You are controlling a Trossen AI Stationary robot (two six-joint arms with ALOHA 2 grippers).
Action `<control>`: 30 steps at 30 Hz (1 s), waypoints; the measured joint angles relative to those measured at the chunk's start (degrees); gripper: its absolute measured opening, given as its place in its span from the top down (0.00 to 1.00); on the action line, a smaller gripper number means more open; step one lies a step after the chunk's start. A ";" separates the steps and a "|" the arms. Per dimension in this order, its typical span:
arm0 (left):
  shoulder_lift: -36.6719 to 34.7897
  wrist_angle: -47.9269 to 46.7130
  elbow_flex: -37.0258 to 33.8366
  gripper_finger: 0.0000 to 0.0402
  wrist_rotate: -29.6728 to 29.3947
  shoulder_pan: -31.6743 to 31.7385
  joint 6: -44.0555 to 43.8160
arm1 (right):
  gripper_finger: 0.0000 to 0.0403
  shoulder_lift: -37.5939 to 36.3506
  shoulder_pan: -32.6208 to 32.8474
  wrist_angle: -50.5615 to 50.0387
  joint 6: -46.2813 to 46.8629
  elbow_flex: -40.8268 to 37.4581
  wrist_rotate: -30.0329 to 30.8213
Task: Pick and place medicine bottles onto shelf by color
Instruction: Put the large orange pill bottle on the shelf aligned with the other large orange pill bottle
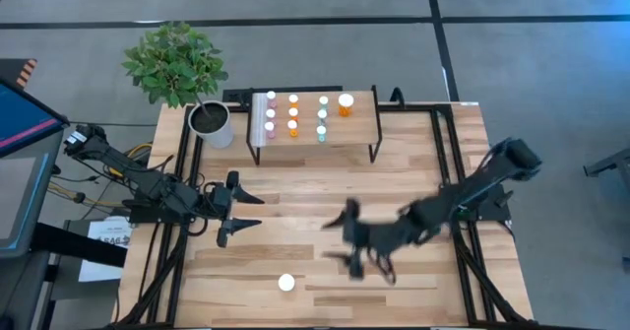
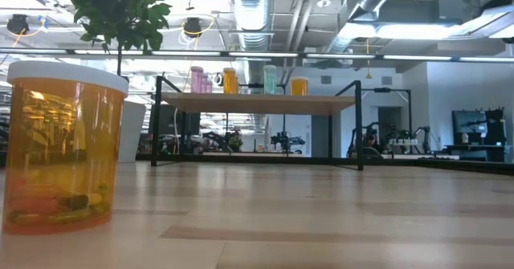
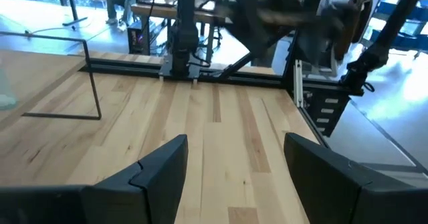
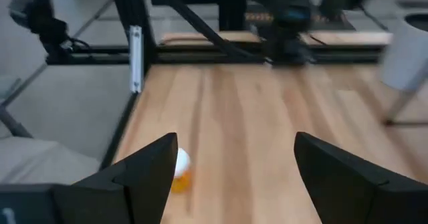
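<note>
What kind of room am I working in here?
Probably a robotics lab or open workshop: exposed ceiling ducts, a grey concrete floor, and other black-framed workstations across the room.

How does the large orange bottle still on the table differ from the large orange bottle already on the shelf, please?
The orange bottle on the table stands on the tabletop near the front edge, alone; the orange bottle on the shelf stands raised on the shelf, at the end of the rows of small bottles. The open right gripper is near the first, far from the second. Both stand upright, orange with white caps.
</note>
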 joint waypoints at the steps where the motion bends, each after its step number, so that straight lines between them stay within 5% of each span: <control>1: 0.00 0.12 0.00 0.41 -0.02 0.00 -0.02 | 0.21 2.25 1.10 3.40 -0.23 0.01 0.85; 9: 0.00 -0.12 0.00 0.41 0.05 0.00 -0.04 | 0.21 15.42 1.53 18.93 2.01 0.04 1.27; 14: 0.00 -0.73 0.00 0.41 0.07 -0.02 -0.02 | 0.21 21.85 0.62 22.13 2.56 3.73 -4.17; 30: 0.00 -0.77 0.00 0.41 -0.08 -0.02 0.00 | 0.21 40.29 0.77 2.73 0.62 27.56 -6.50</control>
